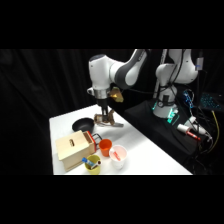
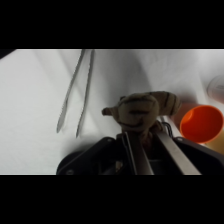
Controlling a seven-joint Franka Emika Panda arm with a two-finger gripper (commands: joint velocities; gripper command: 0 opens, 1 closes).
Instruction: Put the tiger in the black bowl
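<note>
The tiger (image 2: pixel 137 112), a small tan lumpy toy with dark stripes, is pinched between my gripper's (image 2: pixel 145 131) two fingers. From the side, the gripper (image 1: pixel 104 118) hangs well above the back of the table with the tiger (image 1: pixel 105 119) in it. It is just right of the black bowl (image 1: pixel 82 125), a shallow round dish. The toy does not touch the table. The bowl's edge shows at the bottom left of the wrist view.
An orange cup (image 1: pixel 105 146) (image 2: pixel 201 123) stands in front of the gripper. A white-pink cup (image 1: pixel 118 155), a yellow-green cup (image 1: pixel 92 164) and a wooden box (image 1: pixel 75 148) stand nearer the front edge. Metal tongs (image 2: pixel 75 92) lie on the white table (image 1: pixel 150 155).
</note>
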